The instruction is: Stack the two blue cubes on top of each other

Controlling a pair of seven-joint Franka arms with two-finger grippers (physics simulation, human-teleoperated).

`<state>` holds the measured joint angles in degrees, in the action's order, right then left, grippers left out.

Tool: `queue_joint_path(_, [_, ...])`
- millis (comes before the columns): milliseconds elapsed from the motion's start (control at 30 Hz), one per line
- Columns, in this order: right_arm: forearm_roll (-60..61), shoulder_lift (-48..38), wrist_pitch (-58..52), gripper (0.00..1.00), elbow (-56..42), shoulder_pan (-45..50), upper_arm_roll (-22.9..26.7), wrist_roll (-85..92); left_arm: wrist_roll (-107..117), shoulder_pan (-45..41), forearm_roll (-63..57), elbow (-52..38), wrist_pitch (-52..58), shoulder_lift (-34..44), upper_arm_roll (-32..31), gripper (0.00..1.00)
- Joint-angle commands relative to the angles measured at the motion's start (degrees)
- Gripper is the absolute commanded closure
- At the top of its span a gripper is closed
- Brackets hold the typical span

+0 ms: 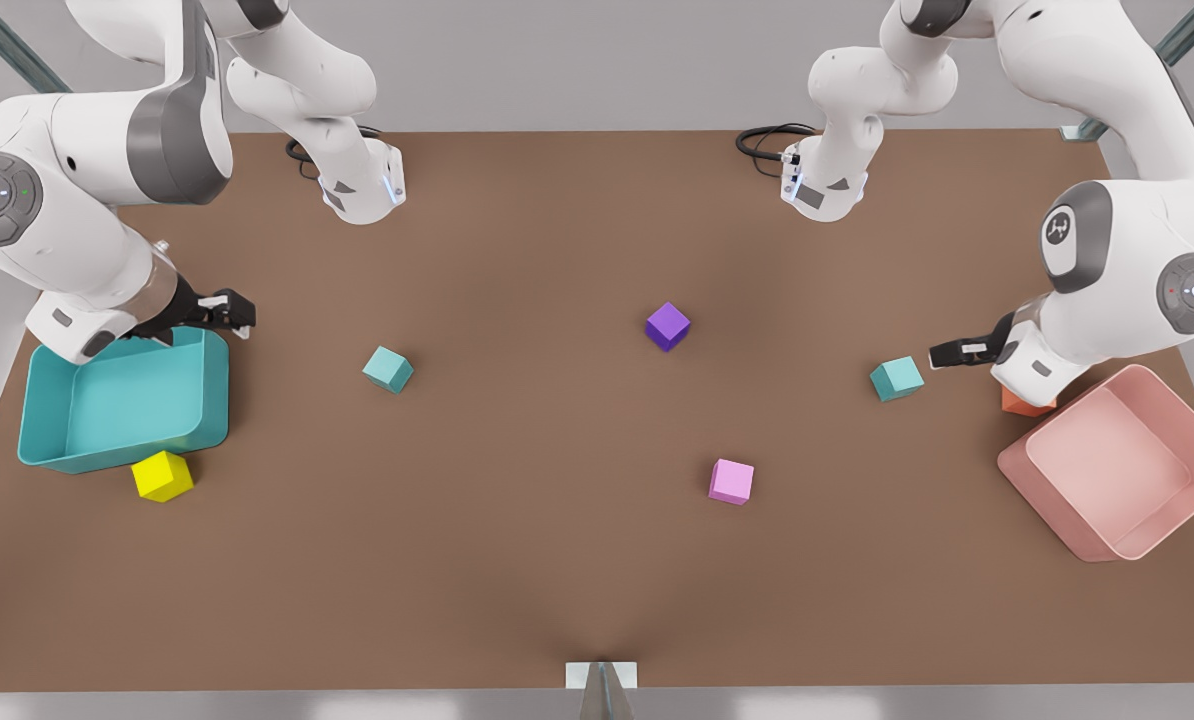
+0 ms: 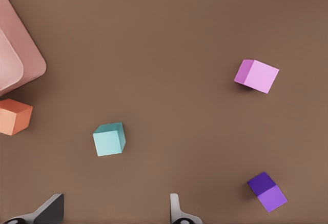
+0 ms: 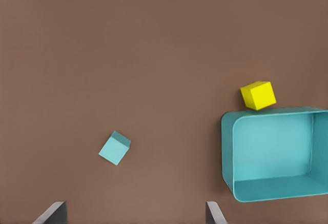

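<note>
Bright, even, diffuse light falls from above; the brown surface [image 1: 517, 560] shows faint soft shadows, no glare, no blur

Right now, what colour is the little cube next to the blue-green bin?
Yellow, clearest in the right wrist view, beside the bin.

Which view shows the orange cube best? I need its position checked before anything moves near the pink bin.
The left wrist view: the orange cube lies unobstructed beside the pink bin, though cut off by the picture's edge. In the front view only a sliver of it shows behind the left gripper arm.
</note>
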<state>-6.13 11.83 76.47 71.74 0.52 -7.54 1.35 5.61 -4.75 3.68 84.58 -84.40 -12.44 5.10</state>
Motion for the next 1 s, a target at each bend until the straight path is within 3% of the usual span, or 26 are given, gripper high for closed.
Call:
queue_joint_path(0, [0.15, 0.03, 0.70, 0.00, -0.11, 0.00, -0.02, 0.40, 1.43, 0.00, -0.07, -0.03, 0.02, 0.05, -0.18, 0.00])
queue_joint_path(100, [-0.11, 6.53, 3.42, 0.00, -0.20, 1.23, -0.81, 0.58, 1.51, 0.27, 1.86, -0.03, 0.11, 0.05, -0.18, 0.00])
queue_joint_path(133, [0.15, 7.50, 8.33, 0.00, 4.09, 2.81, -0.72, -1.35, 1.51, 0.18, 1.86, -0.03, 0.11, 0.05, -0.18, 0.00])
queue_joint_path(200, [0.24, 0.47, 22.58, 0.00, 22.90, 2.99, -0.72, -8.90, 1.43, 0.27, 1.86, -0.03, 0.11, -0.13, -0.18, 0.00])
queue_joint_path(400, [4.36, -1.11, 31.37, 0.00, 37.32, 2.20, -0.19, -25.68, 1.43, 0.18, 1.86, 0.06, 0.20, -0.13, -0.18, 0.00])
queue_joint_path(500, [8.15, 0.73, 32.96, 0.00, 38.65, 1.85, -0.28, -38.79, 1.43, 0.18, 1.86, 0.06, 0.20, -0.13, -0.18, 0.00])
queue_joint_path(633, [7.71, 2.84, 36.82, 0.00, 37.59, 1.15, 0.77, -39.59, 1.43, 0.18, 1.86, 0.06, 0.28, -0.13, -0.18, 0.00])
queue_joint_path(733, [7.71, -1.02, 57.91, 0.00, 49.28, 1.32, 0.69, -39.76, 1.43, 0.18, 1.77, 0.06, 1.43, -0.13, -0.18, 0.00])
queue_joint_path(967, [8.24, -3.92, 59.50, 0.00, 58.51, 1.76, 0.16, -43.54, 1.51, 0.18, 1.77, 0.06, 1.43, -0.13, -0.18, 0.00])
